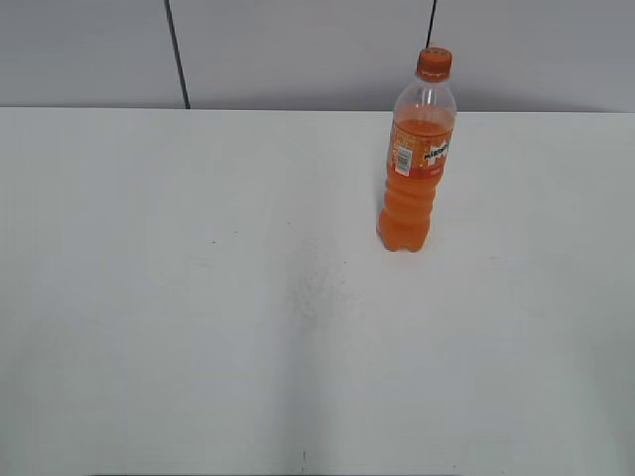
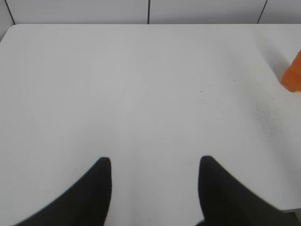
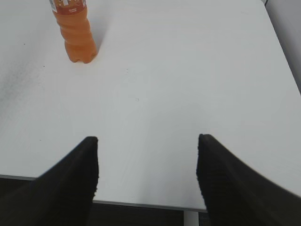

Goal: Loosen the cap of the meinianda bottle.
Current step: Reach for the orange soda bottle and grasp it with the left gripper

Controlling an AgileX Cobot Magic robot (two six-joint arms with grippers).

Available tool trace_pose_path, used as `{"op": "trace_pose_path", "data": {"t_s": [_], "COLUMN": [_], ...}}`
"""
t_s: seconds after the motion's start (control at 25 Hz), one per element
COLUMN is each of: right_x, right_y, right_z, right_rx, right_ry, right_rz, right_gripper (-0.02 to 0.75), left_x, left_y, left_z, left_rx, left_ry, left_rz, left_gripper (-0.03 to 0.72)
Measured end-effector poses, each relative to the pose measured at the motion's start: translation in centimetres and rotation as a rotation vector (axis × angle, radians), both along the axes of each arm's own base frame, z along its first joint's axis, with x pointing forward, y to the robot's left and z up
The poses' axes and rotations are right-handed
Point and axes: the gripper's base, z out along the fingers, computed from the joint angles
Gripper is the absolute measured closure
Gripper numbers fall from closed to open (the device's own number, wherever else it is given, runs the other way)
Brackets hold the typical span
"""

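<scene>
nothing started yet imo, both grippers, left (image 2: 155, 162) n right (image 3: 148, 141), spread n empty, bottle (image 1: 417, 164) upright w/ cap (image 1: 434, 63) on, next: one steadies it, other grabs cap.

White table (image 1: 198, 297), faint dark specks mid-surface; grey panelled wall (image 1: 298, 50) behind.

A: Bottle finish?
B: The meinianda bottle (image 1: 417, 159), upper right of frame: clear glossy plastic, paper-like printed label; the cap (image 1: 434, 63) is ribbed orange plastic.
A: And the surface (image 1: 198, 297)?
B: White, matt, smooth, faintly speckled. Fingers (image 3: 70, 188): black, matt.
</scene>
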Motion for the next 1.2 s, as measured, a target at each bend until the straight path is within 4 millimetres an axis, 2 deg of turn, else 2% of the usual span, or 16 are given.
{"op": "trace_pose_path", "data": {"t_s": [0.8, 1.0, 1.2], "right_x": [0.0, 0.0, 0.0], "right_y": [0.0, 0.0, 0.0], "right_z": [0.0, 0.0, 0.0], "right_rx": [0.0, 0.0, 0.0], "right_ry": [0.0, 0.0, 0.0], "right_rz": [0.0, 0.0, 0.0], "right_gripper": [0.244, 0.244, 0.244], "left_x": [0.3, 1.0, 3.1], "left_y": [0.0, 0.0, -0.1], "left_z": [0.2, 1.7, 3.6], "left_rx": [-0.001, -0.011, -0.042], "left_ry": [0.001, -0.103, -0.239], "left_rz": [0.0, 0.004, 0.004], "left_gripper": [0.315, 0.315, 0.315]}}
